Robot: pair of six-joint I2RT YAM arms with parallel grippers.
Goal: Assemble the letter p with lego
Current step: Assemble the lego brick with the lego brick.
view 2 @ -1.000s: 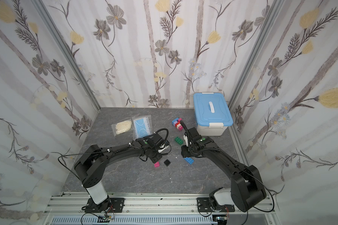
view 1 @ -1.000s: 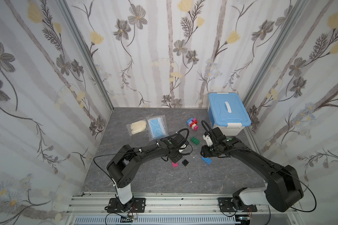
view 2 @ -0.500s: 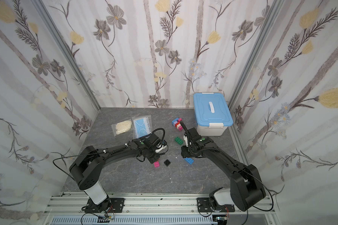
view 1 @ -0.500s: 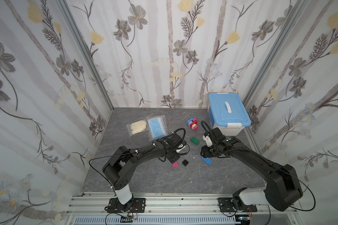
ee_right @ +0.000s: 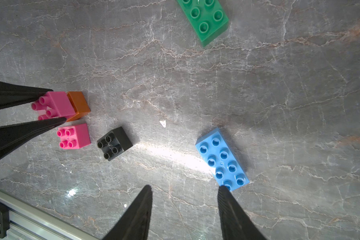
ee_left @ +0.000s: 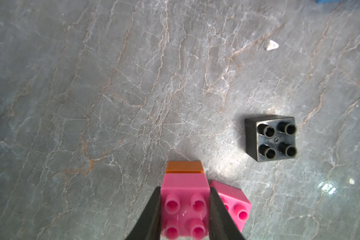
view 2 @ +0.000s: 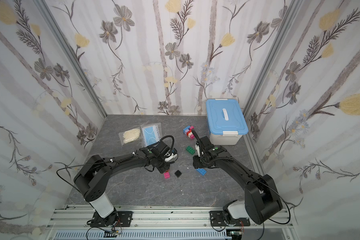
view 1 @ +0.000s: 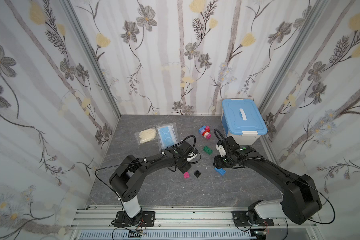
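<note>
My left gripper is shut on a pink square lego brick, studs facing up, with an orange brick stuck beneath it, low over the table. A loose pink brick lies right beside that stack, and a black brick lies a little further off. My right gripper hangs open and holds nothing; one fingertip is at the end of a long blue brick. A green brick lies behind, and a multicoloured stack of bricks stands near the box.
A white box with a blue lid stands at the back right. Two plastic bags, one with a cream item and one with a blue mask, lie at the back left. The aluminium rail runs along the front.
The left arm's rear links have shifted slightly. The left gripper has moved slightly to the left with its held bricks; the right gripper and the loose bricks keep their places.
</note>
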